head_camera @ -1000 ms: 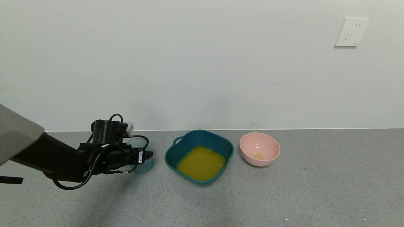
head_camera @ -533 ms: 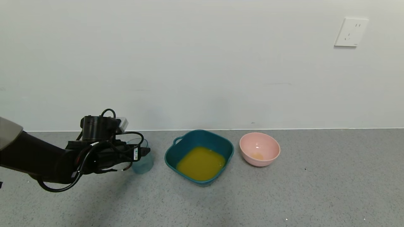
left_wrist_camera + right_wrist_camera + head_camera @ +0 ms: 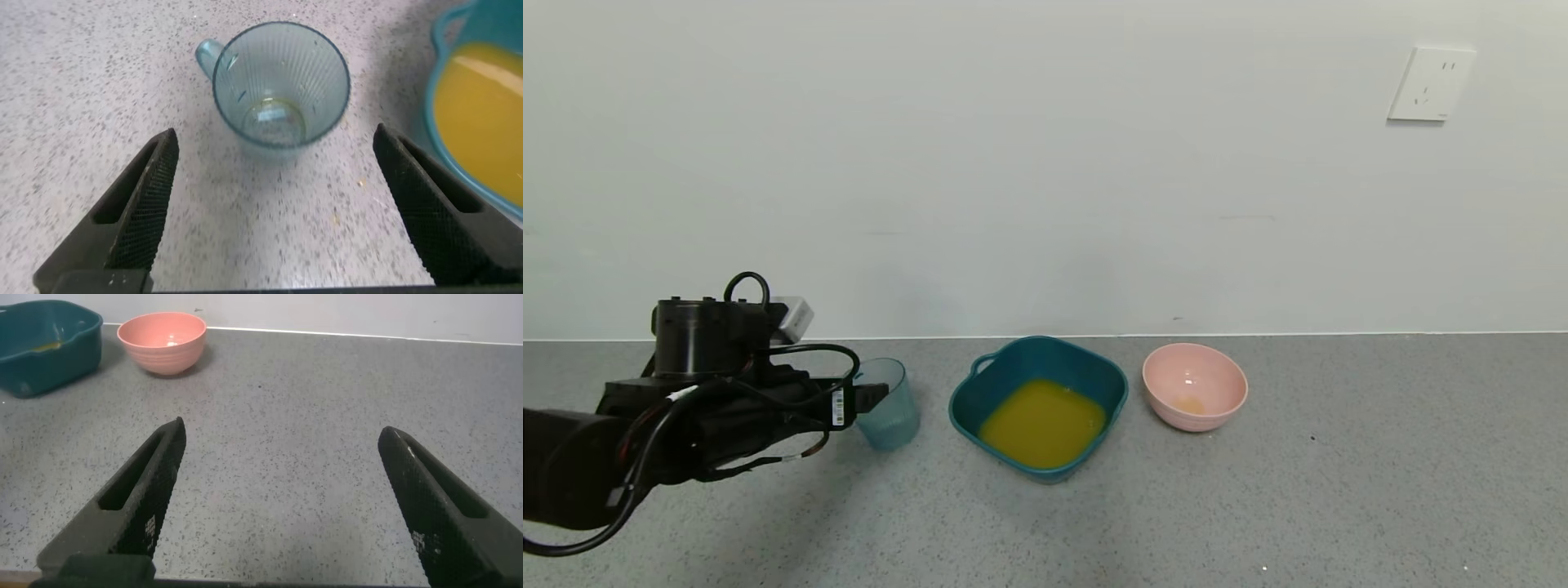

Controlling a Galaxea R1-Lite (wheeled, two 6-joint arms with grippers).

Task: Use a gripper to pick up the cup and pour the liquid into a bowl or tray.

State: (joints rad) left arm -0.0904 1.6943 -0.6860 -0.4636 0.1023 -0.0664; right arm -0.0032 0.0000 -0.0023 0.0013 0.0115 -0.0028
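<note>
A grey speckled counter (image 3: 1258, 490) runs along a white wall. The cup (image 3: 886, 403) stands upright on it, nearly empty, with only a trace of liquid at its base seen from the left wrist view (image 3: 274, 118). Just to its right sits the teal basin (image 3: 964, 400), holding a pool of orange-yellow liquid (image 3: 1043, 423). A pink bowl (image 3: 1194, 386) stands close beside the basin, on its right. The left gripper (image 3: 870, 398) hovers at the cup's left side, its fingers (image 3: 143, 204) spread wide and clear of the cup. The right gripper (image 3: 278, 506) hangs over bare counter well to the right of the bowls, fingers wide apart, holding nothing.
</note>
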